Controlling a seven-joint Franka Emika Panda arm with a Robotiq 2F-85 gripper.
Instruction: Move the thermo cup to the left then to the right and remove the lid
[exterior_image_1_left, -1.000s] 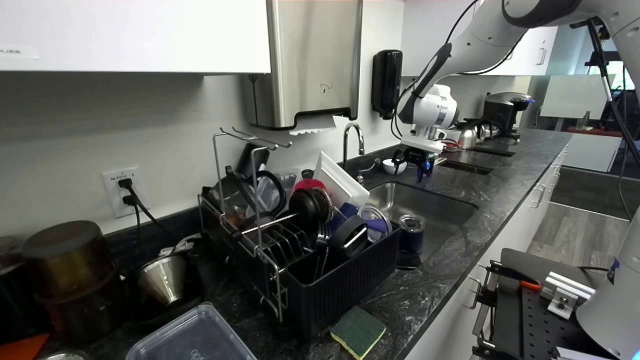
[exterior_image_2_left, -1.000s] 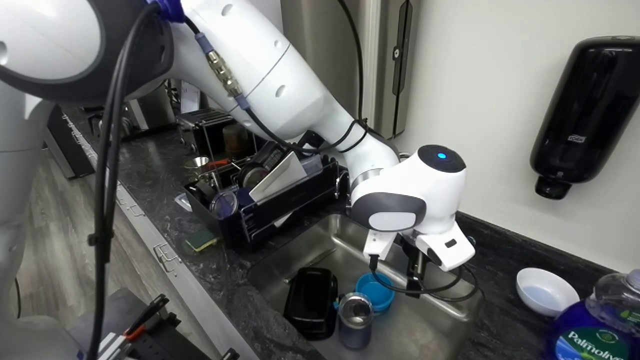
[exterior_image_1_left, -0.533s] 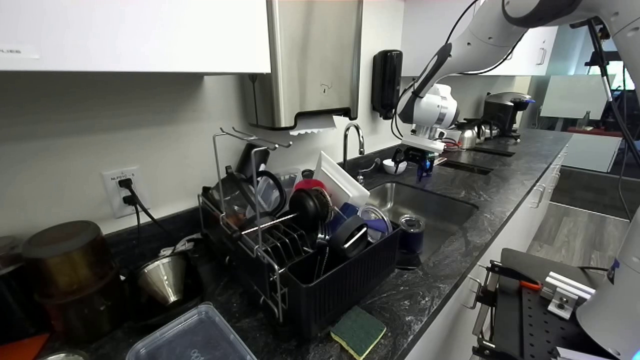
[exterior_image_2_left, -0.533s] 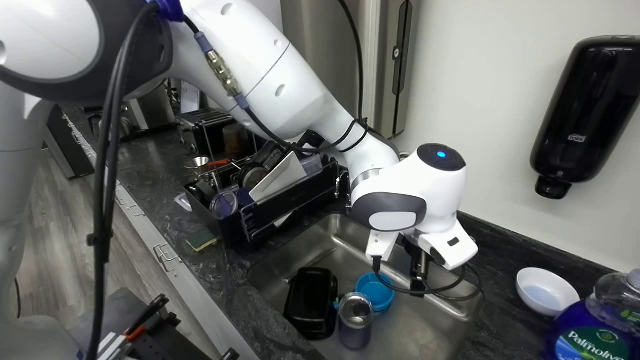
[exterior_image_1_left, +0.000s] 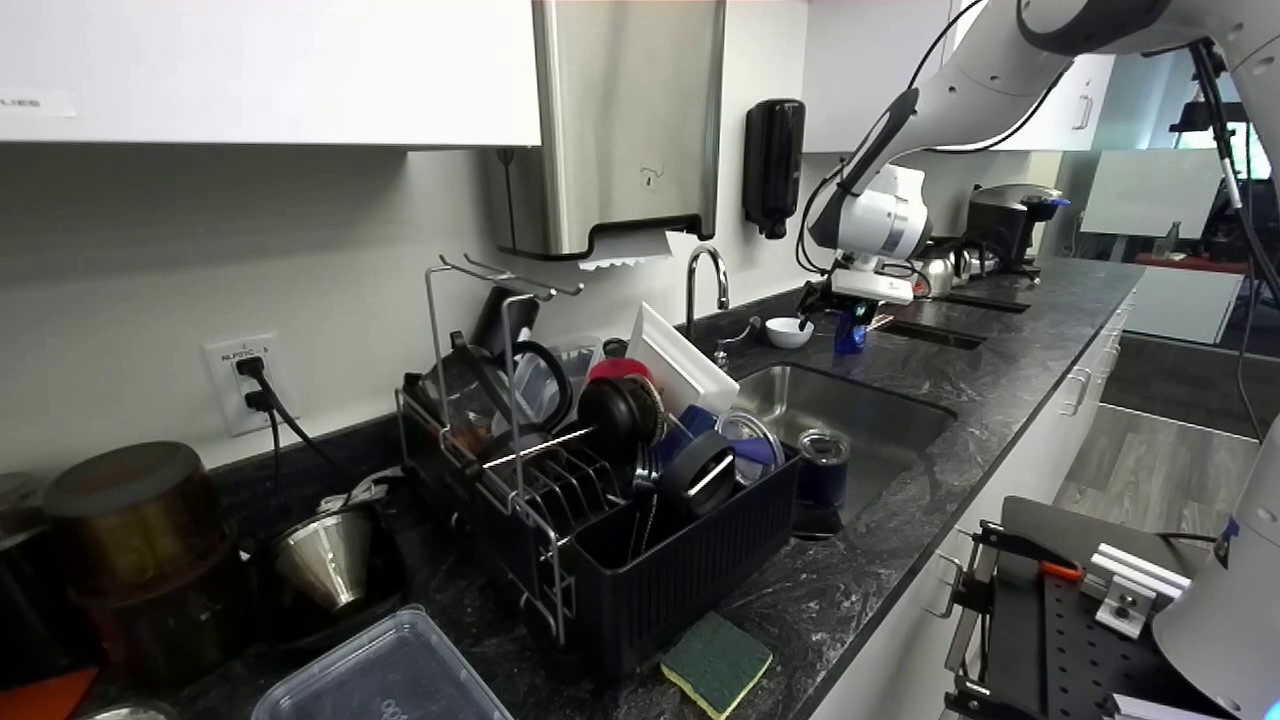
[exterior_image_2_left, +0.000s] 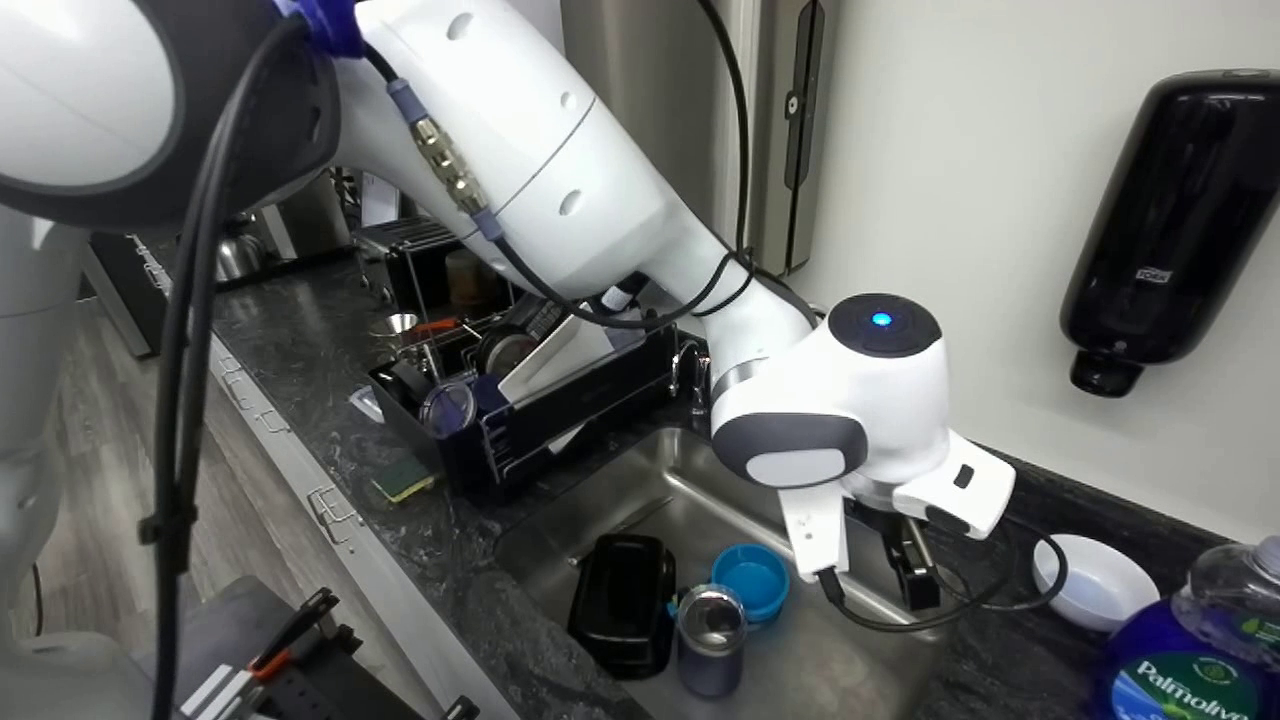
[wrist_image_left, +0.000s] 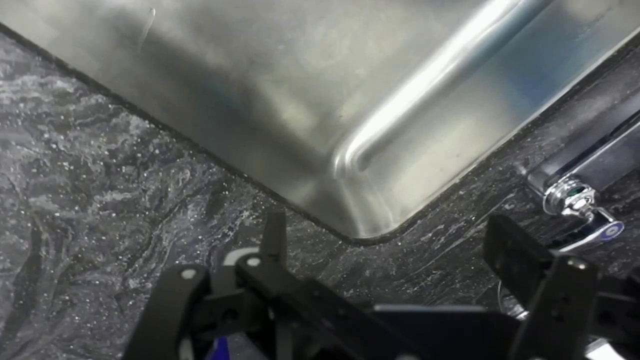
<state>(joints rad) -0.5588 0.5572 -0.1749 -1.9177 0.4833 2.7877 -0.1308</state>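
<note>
The thermo cup (exterior_image_1_left: 822, 480) is a dark navy tumbler that stands upright in the sink, seen in both exterior views. A clear lid (exterior_image_2_left: 711, 606) sits on its top. Beside the cup (exterior_image_2_left: 710, 660) are a black container and a blue bowl. My gripper (wrist_image_left: 392, 240) hangs above the sink's corner and the counter, away from the cup, on the side of the white bowl. Its fingers (wrist_image_left: 274, 237) stand wide apart in the wrist view, with only countertop and sink corner between them. The cup is out of the wrist view.
The steel sink (exterior_image_2_left: 830, 670) also holds a black container (exterior_image_2_left: 622, 605) and a blue bowl (exterior_image_2_left: 752, 582). A full dish rack (exterior_image_1_left: 690, 570) borders it, with a sponge (exterior_image_1_left: 716, 660) in front. A white bowl (exterior_image_2_left: 1095, 583), soap bottle (exterior_image_2_left: 1190, 640) and faucet (exterior_image_1_left: 708, 275) are close by.
Over the last half second the arm has swung toward the white bowl and soap bottle, and the hand has tilted. The cup and the other objects have stayed in place.
</note>
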